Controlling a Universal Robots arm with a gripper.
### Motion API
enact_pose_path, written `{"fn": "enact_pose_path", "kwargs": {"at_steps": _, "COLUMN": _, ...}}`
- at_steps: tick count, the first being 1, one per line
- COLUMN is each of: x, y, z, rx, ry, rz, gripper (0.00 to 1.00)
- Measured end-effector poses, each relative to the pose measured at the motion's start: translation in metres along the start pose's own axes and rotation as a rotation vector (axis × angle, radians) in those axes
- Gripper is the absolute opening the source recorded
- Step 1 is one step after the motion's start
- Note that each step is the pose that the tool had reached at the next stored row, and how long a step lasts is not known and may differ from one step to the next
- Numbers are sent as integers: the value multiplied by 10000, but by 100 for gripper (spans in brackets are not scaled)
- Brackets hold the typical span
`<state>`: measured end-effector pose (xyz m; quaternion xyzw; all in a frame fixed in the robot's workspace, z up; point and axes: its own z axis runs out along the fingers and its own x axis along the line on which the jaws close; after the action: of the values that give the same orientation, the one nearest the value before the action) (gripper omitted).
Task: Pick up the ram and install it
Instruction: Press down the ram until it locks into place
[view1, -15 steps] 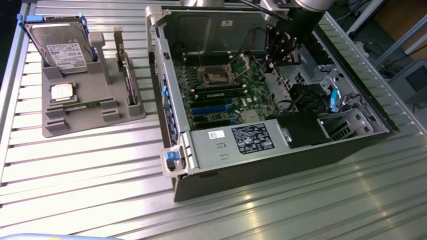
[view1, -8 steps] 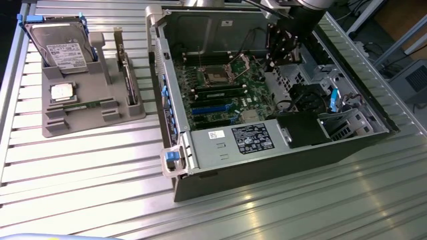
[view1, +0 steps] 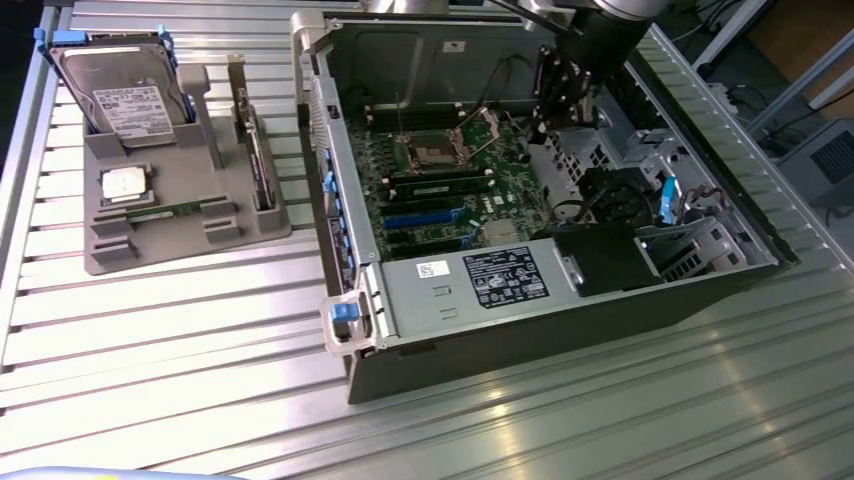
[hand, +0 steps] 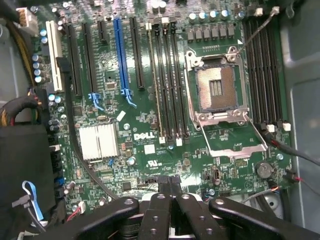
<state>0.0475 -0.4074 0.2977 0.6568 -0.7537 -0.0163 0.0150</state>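
On the ribbed metal surface (view1: 561, 420) stand one open computer case (view1: 534, 330) and, well apart toward the exterior view's left, one grey parts tray (view1: 174, 235). Inside the case lies one green main board (hand: 150, 150) with one empty processor socket (hand: 216, 89); beside the socket run long dark memory slots (hand: 165, 85), a bank on each side, their exact number hard to count. One hand (hand: 170, 187) hangs above the board inside the case, its fingers pressed together and holding nothing. The tray carries one hard drive (view1: 123, 95) standing in its blue frame, one expansion card (view1: 251, 140) upright on edge, one small square processor (view1: 124, 185), and one ram stick (view1: 167, 211) standing on its long edge in slotted holders near the tray's front. The ram stick is judged light, thin and stiff, yet fragile: it would likely crack if bent, and its chips and contact edge should not be pressed. The safest hold appears to be across the two long edges near the middle of its length, clear of the contacts.
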Motion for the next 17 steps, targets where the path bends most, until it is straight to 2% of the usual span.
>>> {"fn": "enact_pose_path", "kwargs": {"at_steps": 3, "x": 0, "y": 0, "z": 1, "rx": 4, "ry": 1, "rz": 730, "gripper": 11}}
{"fn": "enact_pose_path", "kwargs": {"at_steps": 10, "x": 0, "y": 0, "z": 1, "rx": 7, "ry": -13, "rz": 1837, "gripper": 11}}
{"fn": "enact_pose_path", "kwargs": {"at_steps": 17, "x": 0, "y": 0, "z": 2, "rx": 15, "ry": -20, "rz": 3551, "gripper": 11}}
